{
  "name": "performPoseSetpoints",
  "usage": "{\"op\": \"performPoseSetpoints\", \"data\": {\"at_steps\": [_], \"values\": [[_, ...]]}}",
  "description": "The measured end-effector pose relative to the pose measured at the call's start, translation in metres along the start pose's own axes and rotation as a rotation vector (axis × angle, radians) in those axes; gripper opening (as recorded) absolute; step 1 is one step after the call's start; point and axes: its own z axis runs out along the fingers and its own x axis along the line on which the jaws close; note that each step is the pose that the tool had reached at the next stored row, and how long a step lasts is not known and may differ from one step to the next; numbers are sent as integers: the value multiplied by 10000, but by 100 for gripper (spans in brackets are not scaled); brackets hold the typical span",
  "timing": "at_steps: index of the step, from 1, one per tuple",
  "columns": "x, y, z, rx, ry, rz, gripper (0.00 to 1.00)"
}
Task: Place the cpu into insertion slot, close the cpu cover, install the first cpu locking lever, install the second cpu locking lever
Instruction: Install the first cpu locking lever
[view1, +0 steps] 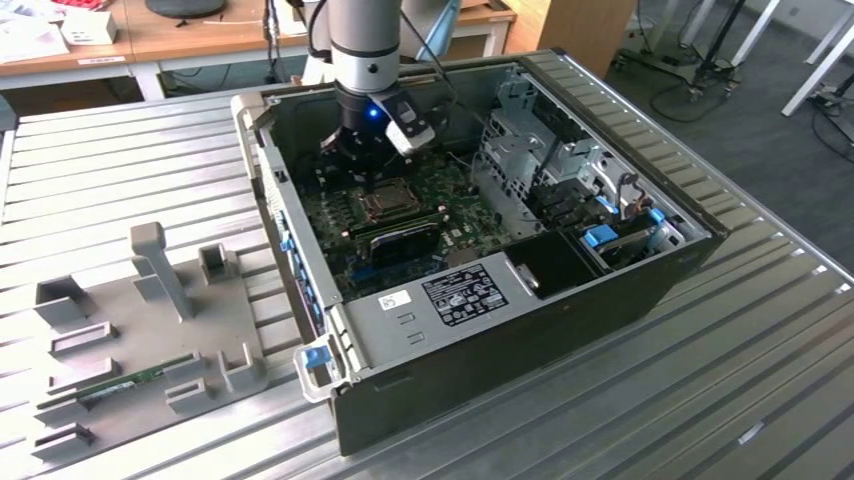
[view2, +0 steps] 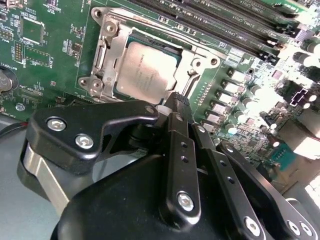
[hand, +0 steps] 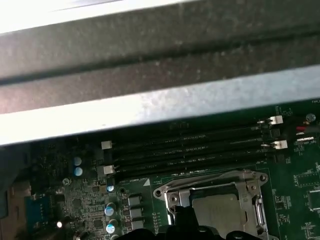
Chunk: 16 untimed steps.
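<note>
Looks like the chip part is basically sorted: the cpu (view2: 145, 67) sits flat in the insertion slot (view2: 102, 60), its silvery-tan metal face showing through the cut-out of the cpu cover (view2: 192, 65), which appears to lie down over it as a thin stamped-steel frame. So my guess is we're at the lever stage — closing things up, not placing. The gripper (view2: 175, 107) hovers right at the socket's edge, its matte black fingers (view2: 182, 150) drawn together into a narrow tip that looks like it's pressing or hooking something just beside the cover; I can't make out a lever wire clearly under it, so whether it's actually touching one is unclear. Whatever follows calls for a small, precise push along the socket rim, since the green circuit board (view2: 45, 55) around it is packed with tiny parts and the long black memory slots (hand: 190, 150) run close by. In the exterior view the arm (view1: 363, 40) reaches down into the open computer case (view1: 441, 330) near its back wall, the case lying on a ribbed grey metal table (view1: 120, 170) with a grey plastic fixture tray (view1: 147, 340) well apart — toward the exterior view's left.
</note>
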Motion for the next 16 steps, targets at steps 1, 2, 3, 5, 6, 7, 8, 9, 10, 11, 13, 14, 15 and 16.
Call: {"op": "performPoseSetpoints", "data": {"at_steps": [1, 2, 3, 5, 6, 7, 8, 9, 10, 11, 13, 14, 15, 16], "values": [[-4, 1, 1, -3, 2, -74, 10], [-5, 1, 1, -7, 5, -214, 10], [-6, 1, 1, -11, 8, -372, 10], [-6, 1, 4, -23, 15, -713, 10], [-6, 1, 5, -30, 17, -884, 10], [-8, 1, 5, -34, 21, -1041, 10], [-14, 2, 6, -37, 22, -1129, 10], [-22, 4, 7, -40, 23, -1185, 10], [-31, 5, 7, -41, 24, -1220, 10], [-44, 6, 7, -41, 25, -1248, 10], [-74, 10, 8, -44, 26, -1294, 10], [-92, 12, 9, -44, 26, -1318, 10], [-109, 14, 9, -44, 27, -1340, 10], [-127, 16, 10, -45, 28, -1362, 10]]}}
